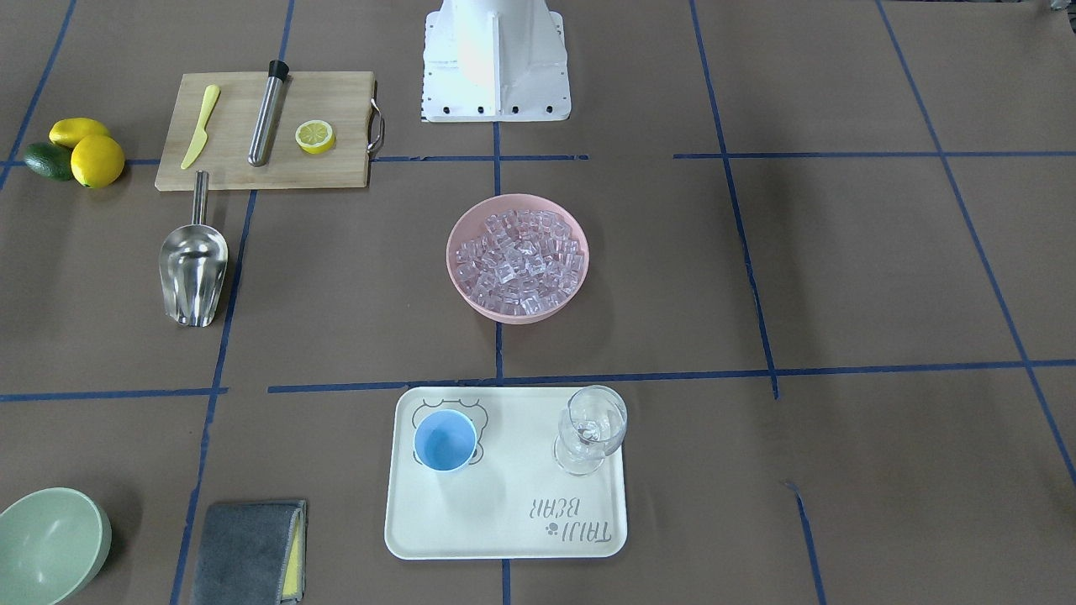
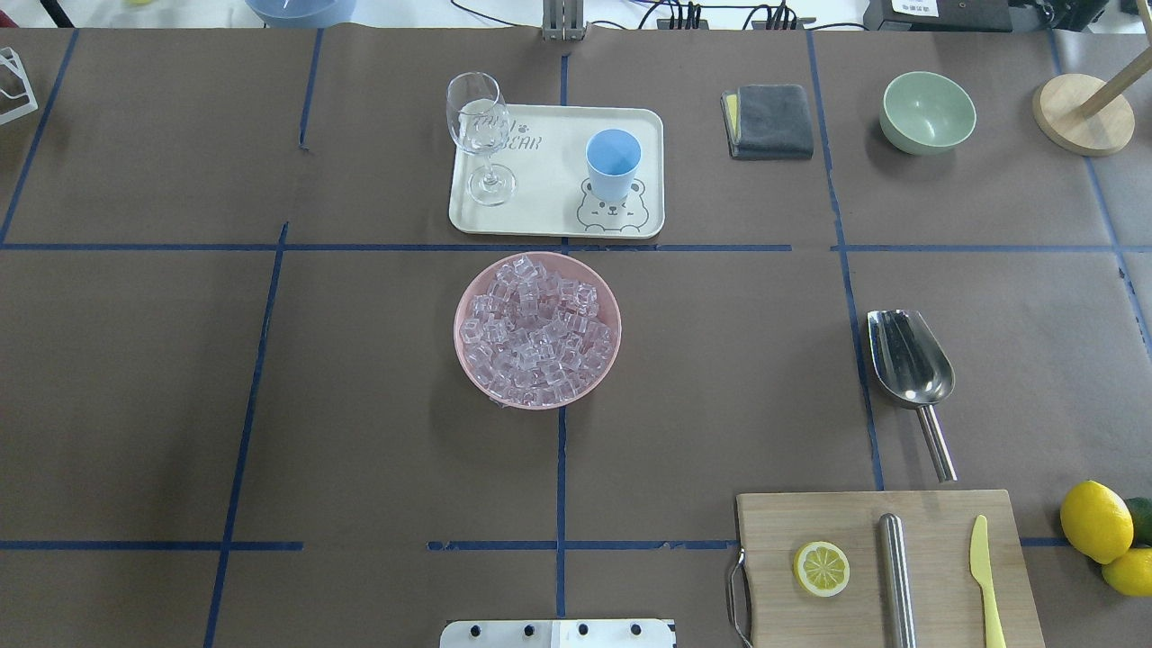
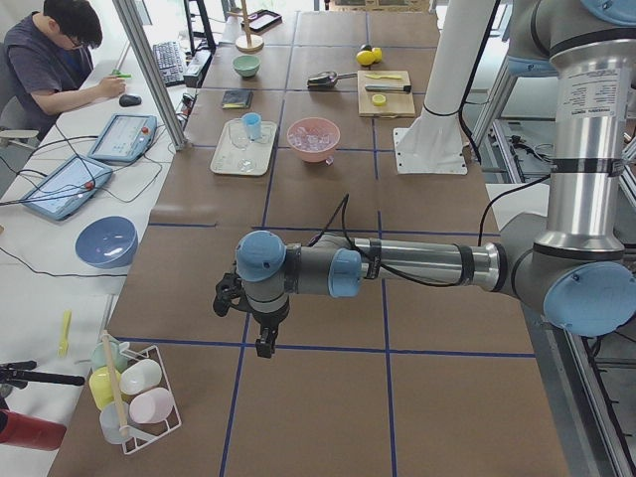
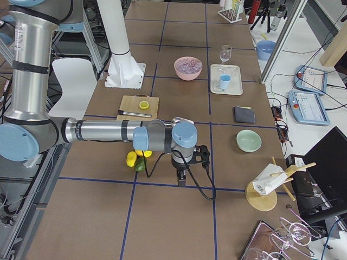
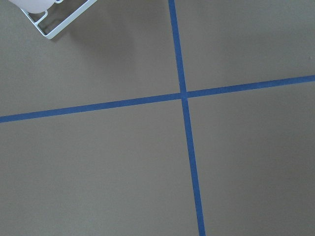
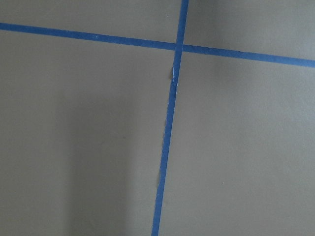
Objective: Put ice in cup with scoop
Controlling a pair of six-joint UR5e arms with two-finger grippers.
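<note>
The ice (image 1: 519,262) is a heap of clear cubes filling a pink bowl (image 2: 468,360) at the table's middle. The light-blue cup (image 1: 445,440) stands upright on a white tray (image 1: 504,521); it also shows in the overhead view (image 2: 613,165). The steel scoop (image 2: 909,360) lies flat on the table on my right side, its handle toward my base. My left gripper (image 3: 264,346) hangs over bare table far to my left. My right gripper (image 4: 182,177) hangs far to my right, beyond the lemons. Both show only in side views, so I cannot tell whether either is open or shut.
A clear stemmed glass (image 2: 481,135) stands on the tray beside the cup. A wooden board (image 2: 886,567) near the scoop holds a lemon half (image 2: 821,568), a steel tube (image 2: 896,580) and a yellow knife (image 2: 985,576). Lemons (image 2: 1095,522), a green bowl (image 2: 928,112) and a grey cloth (image 2: 769,121) lie on my right side.
</note>
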